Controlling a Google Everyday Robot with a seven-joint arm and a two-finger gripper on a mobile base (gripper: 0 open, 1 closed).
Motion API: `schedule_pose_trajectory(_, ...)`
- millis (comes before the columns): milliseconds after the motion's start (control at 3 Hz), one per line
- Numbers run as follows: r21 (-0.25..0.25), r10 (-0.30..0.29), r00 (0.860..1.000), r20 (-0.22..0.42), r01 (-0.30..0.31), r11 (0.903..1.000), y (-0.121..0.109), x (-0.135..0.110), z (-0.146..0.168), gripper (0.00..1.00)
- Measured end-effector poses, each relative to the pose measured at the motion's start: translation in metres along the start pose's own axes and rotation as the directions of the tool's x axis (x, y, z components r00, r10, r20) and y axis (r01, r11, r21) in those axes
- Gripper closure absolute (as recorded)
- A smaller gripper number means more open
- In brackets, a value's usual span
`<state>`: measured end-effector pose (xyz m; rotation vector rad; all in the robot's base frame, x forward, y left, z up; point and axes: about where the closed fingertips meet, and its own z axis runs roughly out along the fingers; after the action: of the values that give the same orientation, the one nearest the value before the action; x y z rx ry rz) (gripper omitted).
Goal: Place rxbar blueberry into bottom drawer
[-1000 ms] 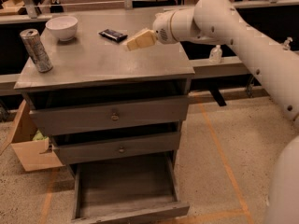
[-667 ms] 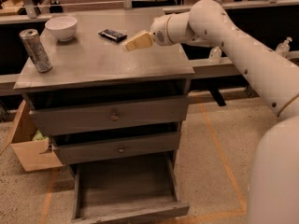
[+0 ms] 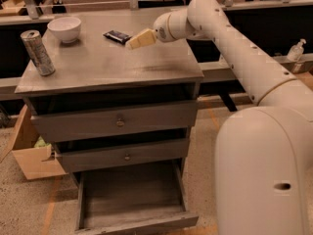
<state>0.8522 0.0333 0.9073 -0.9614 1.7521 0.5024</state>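
Note:
The rxbar blueberry point(image 3: 117, 35), a small flat dark bar, lies on the grey cabinet top point(image 3: 107, 65) near its back edge, right of the bowl. My gripper point(image 3: 133, 43) hovers just right of the bar and slightly in front of it, tips pointing left toward it, holding nothing. The bottom drawer point(image 3: 132, 199) is pulled out and open below the two upper drawers; its inside shows as bare grey wood.
A white bowl point(image 3: 64, 29) stands at the back left of the top. A silver can point(image 3: 39, 53) stands at the left edge. A cardboard box point(image 3: 29, 155) sits on the floor left of the cabinet. My arm point(image 3: 244, 62) spans the right side.
The gripper has stayed near the bar, shifting only slightly; the arm's near body has swung closer and fills more of the right side. The bar, bowl and can have not moved.

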Motion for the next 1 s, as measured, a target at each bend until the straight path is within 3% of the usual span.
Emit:
schedule_pose_trajectory(333,0.009,-0.001,1.0,-0.014,0.002,1.0,-0.016,-0.003,0.023,0.0)
schedule_pose_trajectory(1000,-0.014,0.013,1.0,0.004,-0.013,0.9998,-0.021,-0.011,0.074,0.0)
